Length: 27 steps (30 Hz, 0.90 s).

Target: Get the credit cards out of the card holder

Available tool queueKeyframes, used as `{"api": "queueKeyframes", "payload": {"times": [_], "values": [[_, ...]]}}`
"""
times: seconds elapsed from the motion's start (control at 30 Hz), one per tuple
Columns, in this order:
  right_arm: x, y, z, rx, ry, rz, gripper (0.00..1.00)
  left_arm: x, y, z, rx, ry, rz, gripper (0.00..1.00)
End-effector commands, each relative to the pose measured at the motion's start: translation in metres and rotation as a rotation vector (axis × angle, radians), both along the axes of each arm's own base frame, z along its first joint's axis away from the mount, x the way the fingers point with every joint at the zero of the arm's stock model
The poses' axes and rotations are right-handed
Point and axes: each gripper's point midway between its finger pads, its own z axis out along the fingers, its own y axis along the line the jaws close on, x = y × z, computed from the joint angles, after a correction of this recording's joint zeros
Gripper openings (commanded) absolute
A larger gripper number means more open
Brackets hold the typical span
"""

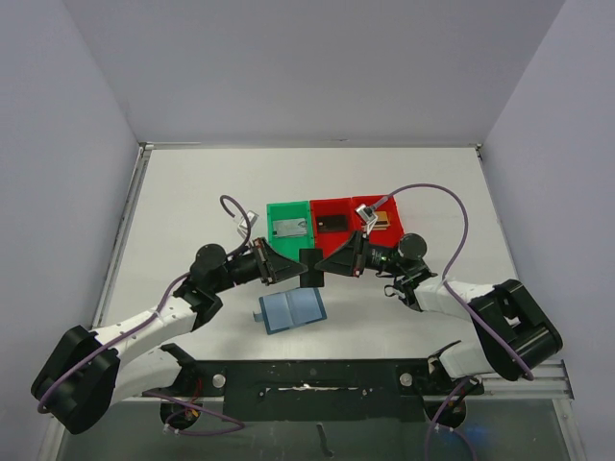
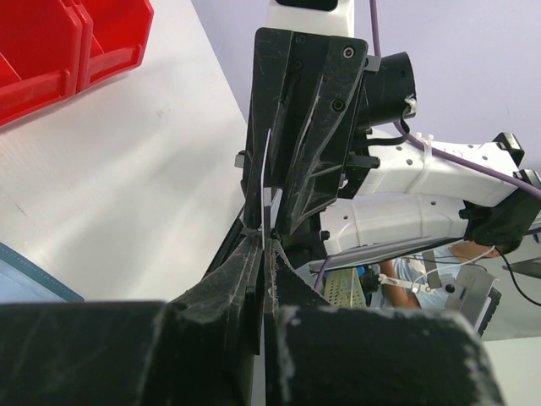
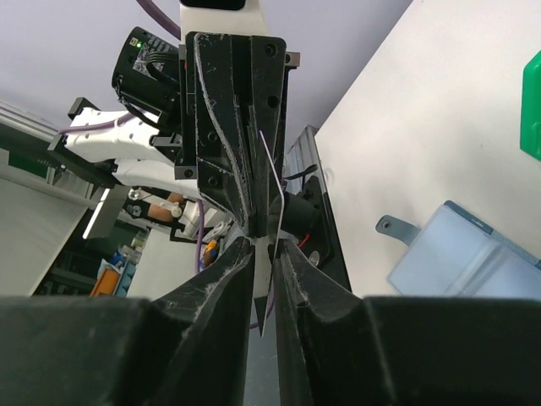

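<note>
L gripper (image 1: 299, 265) comes in from 9 o'clock and is clenched on a dark card (image 1: 312, 266), held flat above the surface (image 1: 192, 211) at mid-frame. R gripper (image 1: 332, 261) comes from 3 o'clock w/ fingers (image 3: 232, 279) straddling the same card's other end, gap narrow, can't tell if it's actually clamped. Card holder (image 1: 291, 310) lies open flat on the surface at 6 o'clock of the card, near but not touching either gripper; green bin (image 1: 288, 205) and red bins (image 1: 332, 202) sit at 12 o'clock.
</note>
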Motion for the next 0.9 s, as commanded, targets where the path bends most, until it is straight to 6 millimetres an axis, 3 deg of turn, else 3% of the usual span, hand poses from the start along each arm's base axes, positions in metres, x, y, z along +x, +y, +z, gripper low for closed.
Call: {"api": "queueKeyframes", "payload": {"times": [0.0, 0.13, 0.2, 0.27, 0.4, 0.5, 0.7, 0.87], "values": [[-0.003, 0.001, 0.019, 0.052, -0.087, 0.024, 0.14, 0.006, 0.000, 0.040, -0.086, -0.106, 0.014, 0.00], [-0.003, 0.000, 0.022, 0.066, -0.092, 0.022, 0.00, 0.004, -0.001, 0.040, -0.088, -0.099, -0.001, 0.00], [-0.002, 0.000, 0.023, 0.067, -0.092, 0.011, 0.00, 0.003, -0.002, 0.040, -0.084, -0.099, -0.010, 0.00], [-0.001, 0.000, 0.022, 0.060, -0.093, 0.000, 0.00, 0.005, -0.002, 0.036, -0.064, -0.085, -0.002, 0.12], [0.004, -0.003, 0.017, 0.022, -0.093, -0.041, 0.00, 0.010, 0.001, 0.032, -0.015, -0.081, 0.031, 0.51], [0.012, -0.006, 0.010, -0.050, -0.109, -0.098, 0.00, 0.013, 0.006, 0.027, 0.038, -0.082, 0.066, 0.66], [0.023, -0.018, 0.002, -0.154, -0.125, -0.207, 0.00, 0.023, 0.021, 0.016, 0.159, -0.081, 0.164, 0.69], [0.035, -0.035, 0.008, -0.195, -0.161, -0.332, 0.00, 0.036, 0.045, 0.008, 0.322, -0.081, 0.289, 0.70]]}}
